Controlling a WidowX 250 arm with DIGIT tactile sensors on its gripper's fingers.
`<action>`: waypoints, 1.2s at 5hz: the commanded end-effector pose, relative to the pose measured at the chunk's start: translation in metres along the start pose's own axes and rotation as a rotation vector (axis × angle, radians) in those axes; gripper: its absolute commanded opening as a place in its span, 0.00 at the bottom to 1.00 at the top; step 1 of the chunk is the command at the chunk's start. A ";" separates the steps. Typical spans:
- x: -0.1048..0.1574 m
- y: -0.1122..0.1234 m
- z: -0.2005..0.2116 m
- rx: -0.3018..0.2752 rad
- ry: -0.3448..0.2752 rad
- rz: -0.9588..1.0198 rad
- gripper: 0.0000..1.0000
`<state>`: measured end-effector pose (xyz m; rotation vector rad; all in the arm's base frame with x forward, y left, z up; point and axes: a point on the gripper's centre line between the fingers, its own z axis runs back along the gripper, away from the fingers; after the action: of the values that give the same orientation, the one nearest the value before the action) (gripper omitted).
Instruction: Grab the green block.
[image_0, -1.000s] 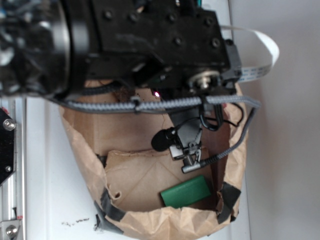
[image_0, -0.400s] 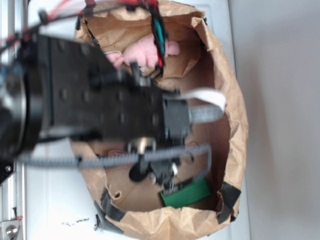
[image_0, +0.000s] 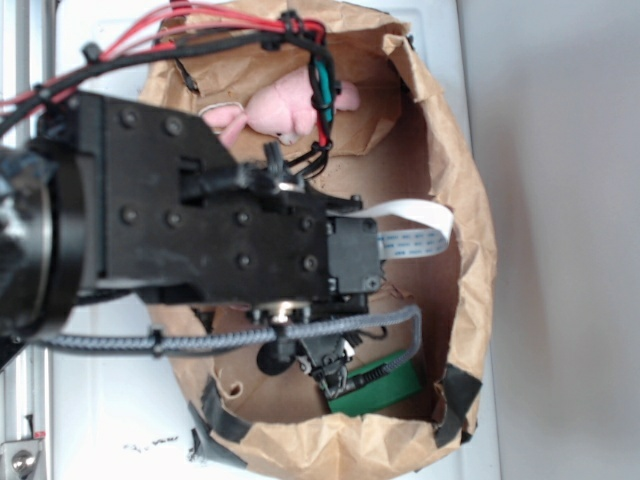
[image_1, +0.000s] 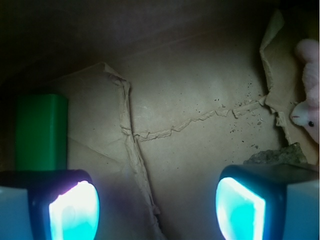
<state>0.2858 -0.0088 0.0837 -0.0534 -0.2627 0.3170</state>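
Observation:
The green block (image_0: 385, 390) lies flat on the floor of the brown paper bag (image_0: 470, 250), near its lower right corner. In the wrist view the green block (image_1: 41, 131) stands just beyond my left fingertip (image_1: 74, 212), off to the left of the gap. My gripper (image_1: 157, 210) is open, with only bare crumpled paper between its glowing pads. In the exterior view the gripper (image_0: 335, 378) hangs low inside the bag, right at the block's left end, partly covering it.
A pink plush toy (image_0: 290, 105) lies at the bag's top end, and the same plush toy (image_1: 307, 90) shows at the wrist view's right edge. Red and black cables (image_0: 230, 25) and a white ribbon cable (image_0: 410, 215) cross above the bag. Paper walls rise all round.
The arm has swung down over the bag, uncovering the plush toy. The gripper has moved lower and slightly left, reaching the block's left end.

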 end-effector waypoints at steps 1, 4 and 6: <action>0.009 -0.001 0.012 -0.019 -0.043 0.002 1.00; 0.006 -0.024 -0.042 0.015 -0.089 -0.005 1.00; 0.007 -0.034 -0.040 -0.099 -0.087 0.008 1.00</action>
<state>0.3027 -0.0415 0.0361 -0.1270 -0.3154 0.3285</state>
